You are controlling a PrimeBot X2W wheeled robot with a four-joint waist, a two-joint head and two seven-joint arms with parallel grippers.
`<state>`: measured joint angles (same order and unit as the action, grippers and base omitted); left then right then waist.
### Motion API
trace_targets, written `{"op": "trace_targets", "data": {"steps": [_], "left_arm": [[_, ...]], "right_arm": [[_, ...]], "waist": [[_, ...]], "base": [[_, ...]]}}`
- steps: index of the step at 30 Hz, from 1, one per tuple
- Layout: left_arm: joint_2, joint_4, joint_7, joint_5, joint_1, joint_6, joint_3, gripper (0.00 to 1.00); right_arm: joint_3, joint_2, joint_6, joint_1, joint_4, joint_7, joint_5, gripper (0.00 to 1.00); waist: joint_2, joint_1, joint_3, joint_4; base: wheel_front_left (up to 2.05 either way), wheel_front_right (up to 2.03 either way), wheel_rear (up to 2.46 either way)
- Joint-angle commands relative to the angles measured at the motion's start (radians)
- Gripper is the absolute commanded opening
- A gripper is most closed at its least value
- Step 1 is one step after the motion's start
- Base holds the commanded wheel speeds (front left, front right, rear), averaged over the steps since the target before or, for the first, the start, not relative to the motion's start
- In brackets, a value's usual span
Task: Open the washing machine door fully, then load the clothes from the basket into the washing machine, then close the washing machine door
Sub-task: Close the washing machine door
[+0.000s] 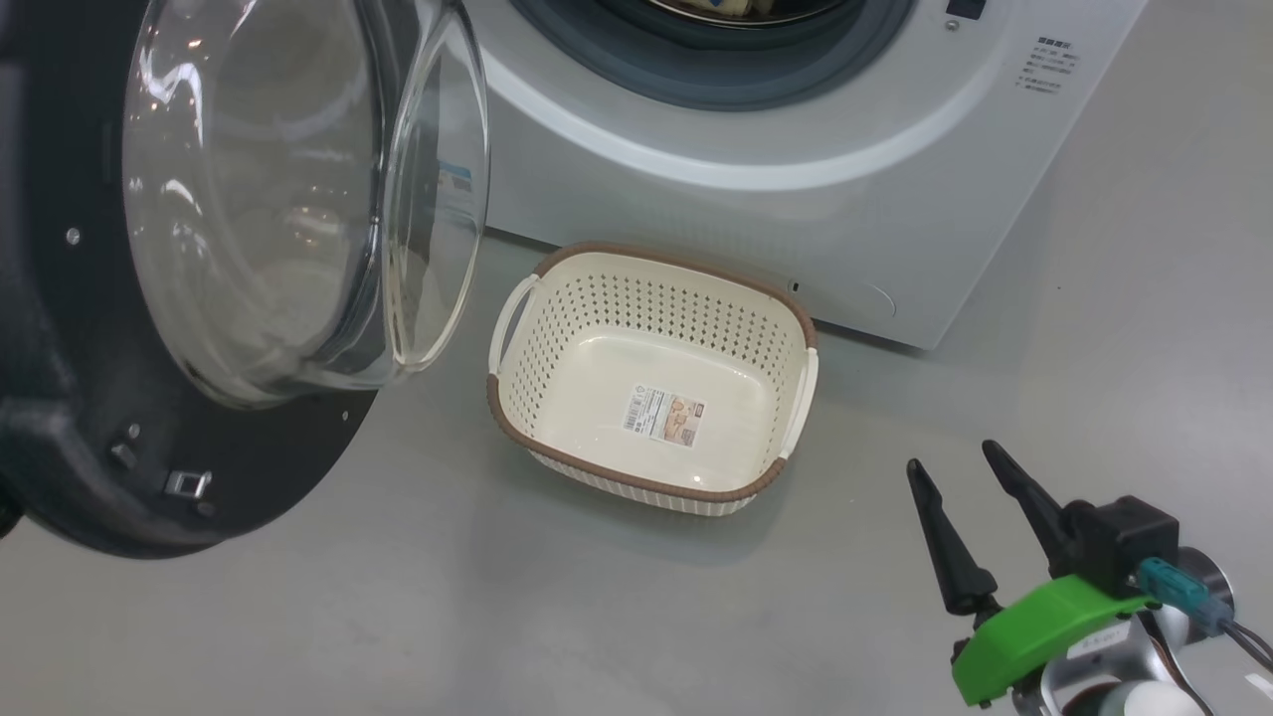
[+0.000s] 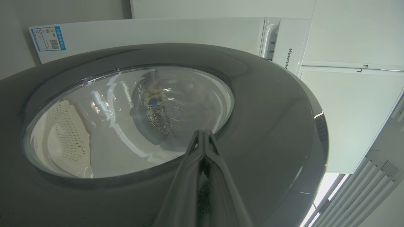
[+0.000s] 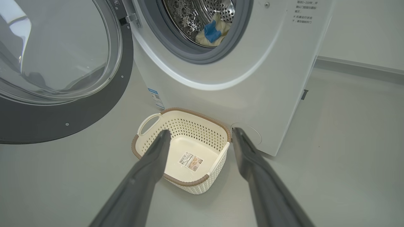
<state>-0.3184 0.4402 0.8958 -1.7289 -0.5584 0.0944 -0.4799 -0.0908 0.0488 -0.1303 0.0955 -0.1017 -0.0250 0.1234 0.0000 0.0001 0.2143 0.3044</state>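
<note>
The washing machine door (image 1: 249,467) stands swung out to the left, its glass bowl facing the basket. The basket (image 1: 646,308) sits on the floor before the washing machine (image 1: 796,199), with only its label sticker inside. Pale-yellow clothes (image 3: 217,30) with a blue patch lie in the steel drum. My left gripper (image 2: 203,131) is shut on nothing, its tips at the door's (image 2: 268,104) dark outer face by the edge of the glass; contact cannot be told. My right gripper (image 1: 952,457) hangs open and empty, right of and nearer than the basket (image 3: 189,126).
Grey floor (image 1: 497,617) spreads in front of the basket and to the machine's right. A pale wall with a dark skirting (image 3: 363,66) runs behind on the right. The open door (image 3: 94,104) takes up the space left of the basket.
</note>
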Motion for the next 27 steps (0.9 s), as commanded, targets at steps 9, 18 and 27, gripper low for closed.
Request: {"op": "trace_targets", "data": {"steps": [9,18,27], "left_arm": [[-0.006,-0.179,0.118,-0.058,0.043,-0.041,0.026,0.0],[0.044,-0.322,0.178,-0.054,0.081,-0.076,0.105,0.0],[0.092,-0.369,0.154,-0.029,0.071,-0.094,0.146,0.0]], "right_arm": [[-0.027,0.002,0.0,-0.051,-0.02,0.023,0.02,1.0],[-0.033,0.001,0.0,-0.067,0.007,0.054,0.045,1.0],[-0.039,0.001,0.0,-0.089,0.039,0.093,0.073,1.0]], "waist": [[0.0,-0.0001,0.005,-0.017],[0.0,-0.0001,0.008,-0.096],[0.0,-0.0001,0.015,-0.204]], "base": [[0.0,0.0,0.0],[0.0,0.0,0.0],[0.0,0.0,0.0]]}}
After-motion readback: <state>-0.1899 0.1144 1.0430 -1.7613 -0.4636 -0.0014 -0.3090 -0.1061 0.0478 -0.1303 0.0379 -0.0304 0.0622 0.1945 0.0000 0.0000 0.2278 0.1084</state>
